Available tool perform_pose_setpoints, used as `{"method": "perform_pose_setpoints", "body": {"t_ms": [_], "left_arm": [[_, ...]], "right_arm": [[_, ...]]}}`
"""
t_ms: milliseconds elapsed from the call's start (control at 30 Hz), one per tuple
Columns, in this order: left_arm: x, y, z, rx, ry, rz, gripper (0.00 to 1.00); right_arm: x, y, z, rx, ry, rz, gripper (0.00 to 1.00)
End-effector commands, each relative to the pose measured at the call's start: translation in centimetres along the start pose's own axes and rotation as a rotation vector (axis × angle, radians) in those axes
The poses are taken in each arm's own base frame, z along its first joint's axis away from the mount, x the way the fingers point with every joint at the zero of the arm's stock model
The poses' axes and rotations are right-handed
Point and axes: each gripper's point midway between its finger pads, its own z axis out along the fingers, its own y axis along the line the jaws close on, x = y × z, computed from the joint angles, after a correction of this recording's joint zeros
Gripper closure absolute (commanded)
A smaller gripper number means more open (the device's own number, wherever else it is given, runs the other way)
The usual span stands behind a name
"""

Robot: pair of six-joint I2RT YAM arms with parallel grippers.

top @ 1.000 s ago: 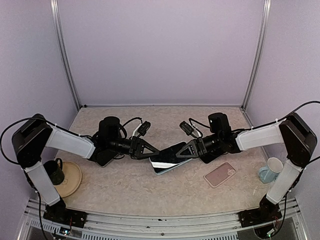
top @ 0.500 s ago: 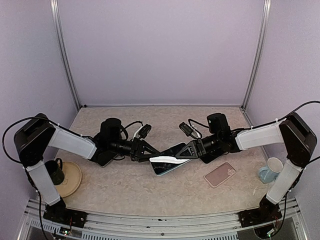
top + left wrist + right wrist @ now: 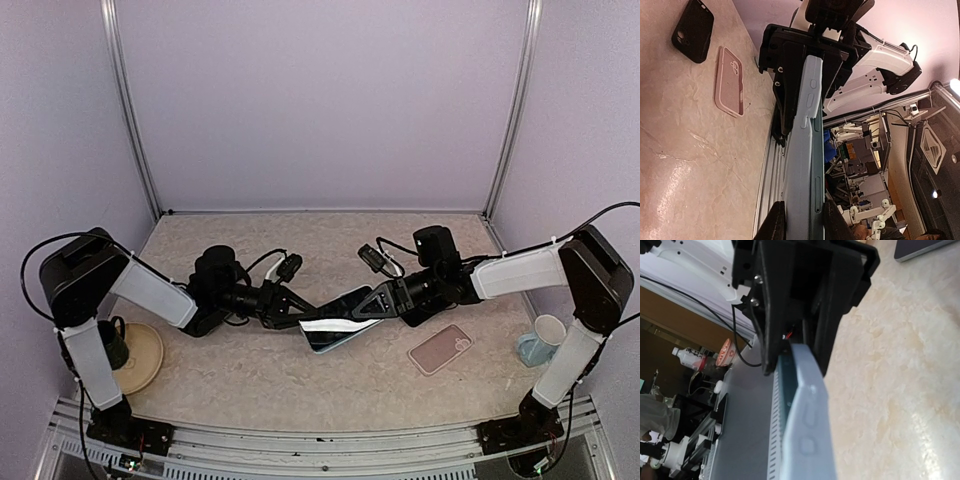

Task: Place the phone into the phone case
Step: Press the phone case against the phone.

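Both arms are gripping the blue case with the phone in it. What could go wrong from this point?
1. The left gripper and right gripper pinch opposite ends of the blue case, apparently raised off the table. A slip at either end could let it swing or drop.
2. If the arms press unevenly, the phone might seat crooked or pop out of the case.

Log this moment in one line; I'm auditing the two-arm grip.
left claw: shut on blue case | right claw: shut on blue case | blue case: held between both claws | pink case: lying apart
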Motion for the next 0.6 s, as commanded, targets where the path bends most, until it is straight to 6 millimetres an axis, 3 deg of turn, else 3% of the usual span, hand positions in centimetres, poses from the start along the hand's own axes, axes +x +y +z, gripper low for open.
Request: {"method": "perform_pose_setpoints", "body": {"t_ms": [0, 200, 433, 567], "left_arm": [[1.2, -1.2, 0.9, 0.052, 0.053, -0.033, 0.96], [1.1, -0.6, 0.7, 0.033, 0.041, -0.049, 1.00], [-0.6, 1.6, -1.0, -0.131, -0.033, -0.017, 1.00], [-1.3, 1.5, -1.2, -0.185, -0.050, 0.042, 1.00]], "right_arm": [[-2.4, -1.0, -0.2, 0.081, -0.067, -0.098, 0.90], [-2.7, -1.6, -0.3, 0.097, -0.073, -0.042, 0.82], [-2.5, -1.9, -0.6, 0.072, -0.079, 0.062, 0.61], [-1.9, -1.6, -0.5, 0.030, -0.082, 0.096, 0.60]]}}
